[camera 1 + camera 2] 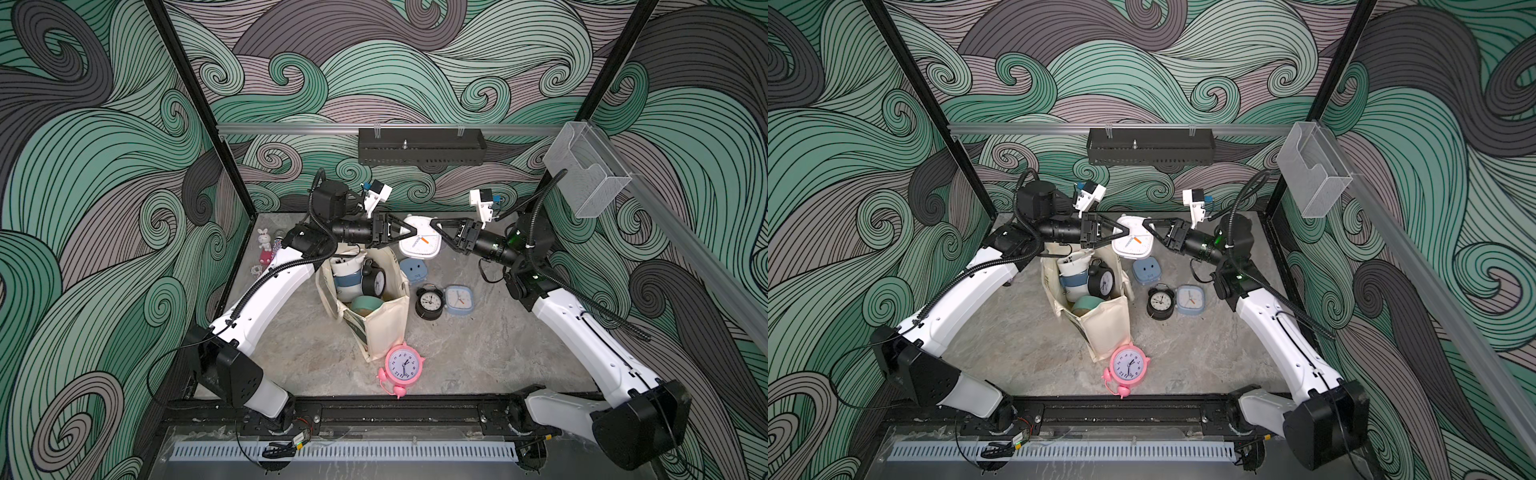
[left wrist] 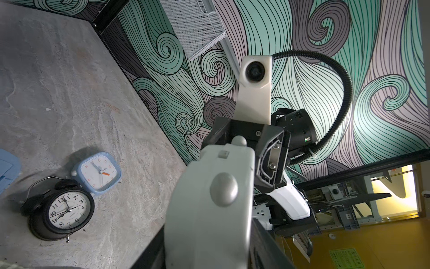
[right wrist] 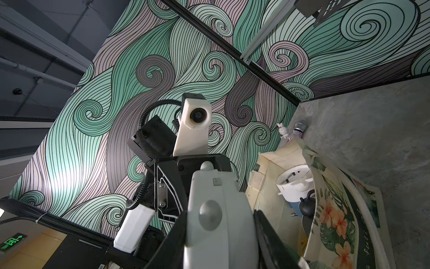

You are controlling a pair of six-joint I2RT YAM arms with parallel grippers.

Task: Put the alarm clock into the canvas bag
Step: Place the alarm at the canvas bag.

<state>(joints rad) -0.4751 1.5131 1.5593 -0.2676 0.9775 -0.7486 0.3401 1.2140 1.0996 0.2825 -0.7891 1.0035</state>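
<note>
A white square alarm clock [image 1: 422,245] [image 1: 1134,244] hangs in the air just behind the canvas bag [image 1: 386,328] [image 1: 1105,328]. My left gripper [image 1: 412,232] is closing on its left side and my right gripper [image 1: 435,225] is shut on its right side. In each wrist view the clock's grey-white side [image 2: 209,198] [image 3: 218,209] fills the gap between dark jaws on both sides. The bag stands open on the table with its leaf-and-flower front [image 3: 335,209] showing. Several clocks lie inside it, among them a black twin-bell one [image 1: 372,279].
On the table right of the bag are a black twin-bell clock [image 1: 429,302], a light blue square clock [image 1: 458,300] and a blue clock lying face down [image 1: 413,270]. A pink clock [image 1: 404,365] leans at the bag's front. A bunny toy [image 1: 264,239] sits far left.
</note>
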